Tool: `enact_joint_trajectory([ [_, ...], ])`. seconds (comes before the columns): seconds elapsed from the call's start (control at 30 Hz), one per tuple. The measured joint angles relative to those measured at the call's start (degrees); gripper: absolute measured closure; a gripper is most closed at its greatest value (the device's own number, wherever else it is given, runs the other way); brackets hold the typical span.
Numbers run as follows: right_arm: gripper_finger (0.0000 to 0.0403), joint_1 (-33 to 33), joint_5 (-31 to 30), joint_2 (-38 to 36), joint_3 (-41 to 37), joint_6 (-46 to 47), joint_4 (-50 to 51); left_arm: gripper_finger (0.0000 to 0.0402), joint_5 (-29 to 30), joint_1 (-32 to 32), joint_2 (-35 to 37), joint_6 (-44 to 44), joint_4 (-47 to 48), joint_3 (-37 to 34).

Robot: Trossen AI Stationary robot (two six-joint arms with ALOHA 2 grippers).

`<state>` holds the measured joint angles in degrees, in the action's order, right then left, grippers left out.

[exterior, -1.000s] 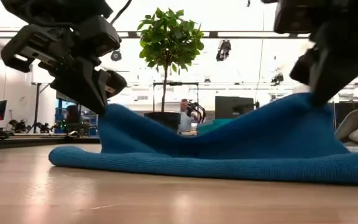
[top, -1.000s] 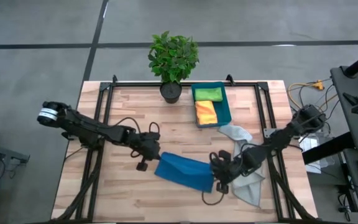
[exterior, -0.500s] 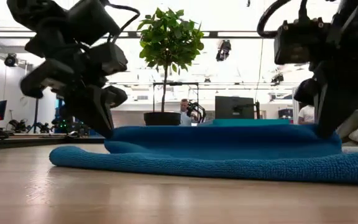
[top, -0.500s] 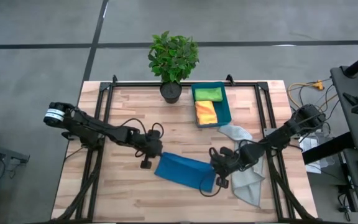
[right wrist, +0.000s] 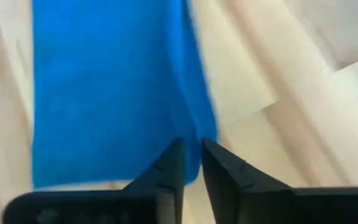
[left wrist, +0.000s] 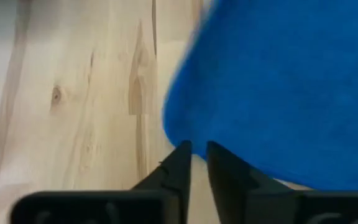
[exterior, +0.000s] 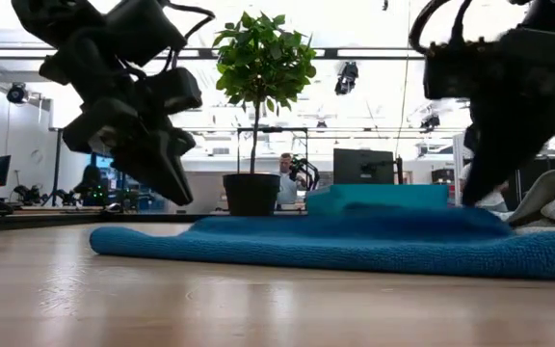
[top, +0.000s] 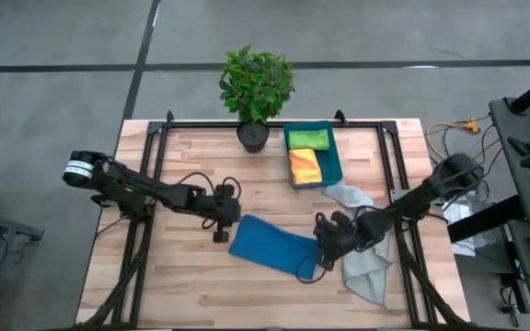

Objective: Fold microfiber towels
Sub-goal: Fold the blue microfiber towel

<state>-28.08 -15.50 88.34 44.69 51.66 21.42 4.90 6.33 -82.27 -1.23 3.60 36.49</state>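
The blue towel (top: 272, 245) lies flat on the table's middle, folded in two layers; it also shows in the low view (exterior: 335, 246). My left gripper (top: 226, 219) hangs just off its left end, clear above the table (exterior: 176, 183), with a narrow gap between its fingers (left wrist: 197, 152) and nothing in them. My right gripper (top: 324, 246) is low at the towel's right end (right wrist: 192, 152). The pale grey towel (top: 366, 267) lies crumpled to the right. The orange towel (top: 305, 165) and the lime green towel (top: 308, 138) lie folded in the teal bin (top: 332, 161). My right gripper is opening at the blue towel's right-hand edge (right wrist: 194, 134), letting it go from between its two fingers. The fingers slant down from the table's right side. How many layers they held I cannot tell. The towel lies flat on the table, slack.
A potted plant (top: 256, 87) stands at the far edge, left of the bin. Black frame rails (top: 155, 175) run along the table's left and right sides. Bare wood lies near and left of the blue towel. A person shows far off in the room (exterior: 284, 183).
Both grippers have carried the blue towel's raised edge down and a little toward the far edge. The upper layer now lies flat on the lower one. My left gripper has let go, and hangs just off the towel's left end.
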Motion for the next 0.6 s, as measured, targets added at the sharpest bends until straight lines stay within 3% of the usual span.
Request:
enact_joint_trajectory([
  [0.2,0.0293,0.01,-5.40,-3.48,-0.02,7.01,-1.40,0.0277,-0.93,0.00,2.33,-3.03,-0.35,0.00],
  [0.33,0.0273,-0.49,-4.18,-3.46,-0.01,6.93,-9.80,0.0250,-10.21,0.04,2.12,-4.01,-1.60,-0.05],
  [0.43,0.0277,-0.60,-2.47,-1.10,0.07,7.70,-14.05,0.0274,-12.78,0.80,-0.32,-4.26,-2.07,-0.10],
  [0.6,0.0323,-0.47,4.28,5.57,0.89,12.23,-15.79,0.0374,-13.25,2.64,-5.64,-5.74,-2.29,0.97],
])
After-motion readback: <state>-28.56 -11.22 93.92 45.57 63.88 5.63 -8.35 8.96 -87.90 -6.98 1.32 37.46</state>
